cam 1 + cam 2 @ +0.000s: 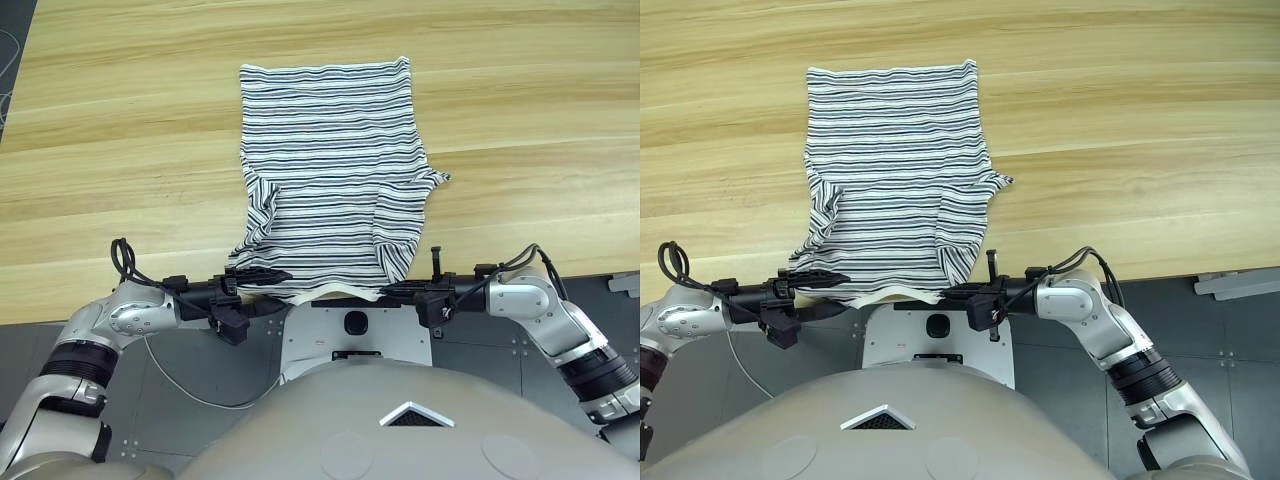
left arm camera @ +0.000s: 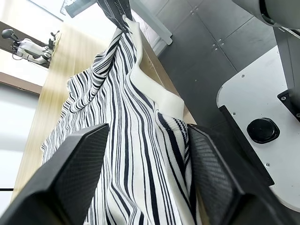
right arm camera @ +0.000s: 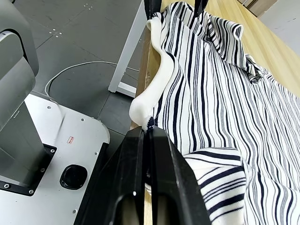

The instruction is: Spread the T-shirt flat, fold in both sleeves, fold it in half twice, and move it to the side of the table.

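The striped T-shirt (image 1: 330, 170) lies lengthwise on the desk (image 1: 120, 120), hem at the far end. The white neckband (image 3: 150, 89) is at the near edge, where the cloth spills slightly over the desk's lip toward the robot. Both sleeves look tucked inward, the left one (image 1: 262, 205) bunched along its side and the right one (image 1: 400, 215) folded over the body, though a small tab of cloth pokes out on the right.

So the sleeve step seems done, and the first half-fold is being set up. The right claw (image 1: 385, 291) is closed tight on the near right corner, fabric pinched between its shut fingers. The left claw (image 1: 280, 276) sits at the near left corner with its fingers (image 2: 79, 173) partly open. The cloth runs between them, but they haven't clamped it yet.

The next move likely calls for the left claw to close on its corner. Both arms then lift together and carry the near edge over to meet the far hem, keeping the two corners level so the tucked sleeves don't fall open.
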Motion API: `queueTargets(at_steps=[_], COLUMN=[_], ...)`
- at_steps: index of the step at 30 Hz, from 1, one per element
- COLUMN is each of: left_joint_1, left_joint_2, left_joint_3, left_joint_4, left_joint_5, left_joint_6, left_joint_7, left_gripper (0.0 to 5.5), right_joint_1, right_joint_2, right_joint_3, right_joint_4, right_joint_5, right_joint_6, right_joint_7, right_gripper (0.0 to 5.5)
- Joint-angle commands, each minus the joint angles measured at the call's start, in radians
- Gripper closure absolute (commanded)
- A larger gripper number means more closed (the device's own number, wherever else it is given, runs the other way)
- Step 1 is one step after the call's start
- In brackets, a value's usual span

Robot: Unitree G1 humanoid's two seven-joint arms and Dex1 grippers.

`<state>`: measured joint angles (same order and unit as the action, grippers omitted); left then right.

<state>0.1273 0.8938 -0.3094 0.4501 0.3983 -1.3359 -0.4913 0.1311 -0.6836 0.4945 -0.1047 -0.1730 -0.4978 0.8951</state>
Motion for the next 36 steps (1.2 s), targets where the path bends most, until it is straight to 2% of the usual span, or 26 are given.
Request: queueTargets(at_steps=[1,7,12,24,31,36], left_joint_1=[-0.002,-0.037,-0.059,-0.063,-0.114,-0.140], left_joint_2=[0.026,0.010,0.008,0.079,0.122,0.165], left_joint_3=[0.013,0.161,0.213,0.202,0.176,0.097], left_joint_4=[0.048,0.141,0.182,0.310,0.339,0.367], left_joint_5=[0.001,0.153,0.270,0.488,0.633,0.760], left_joint_6=[-0.042,-0.128,-0.152,-0.214,-0.170,-0.103], left_joint_7=[0.031,0.143,0.217,0.392,0.581,0.772], left_gripper=[2.47,2.47,2.47,2.47,2.47,2.47], right_joint_1=[-0.003,0.002,0.005,0.012,0.009,0.008], right_joint_2=[0.004,0.010,0.016,0.026,0.028,0.028], right_joint_3=[0.002,0.006,0.009,0.020,0.028,0.033], right_joint_4=[-0.008,-0.012,-0.017,-0.021,-0.020,-0.017], right_joint_5=[-0.005,-0.004,-0.003,-0.010,-0.011,-0.010], right_joint_6=[0.008,0.012,0.018,0.025,0.026,0.025], right_joint_7=[-0.007,-0.009,-0.011,-0.025,-0.028,-0.028], right_gripper=[5.40,5.40,5.40,5.40,5.40,5.40])
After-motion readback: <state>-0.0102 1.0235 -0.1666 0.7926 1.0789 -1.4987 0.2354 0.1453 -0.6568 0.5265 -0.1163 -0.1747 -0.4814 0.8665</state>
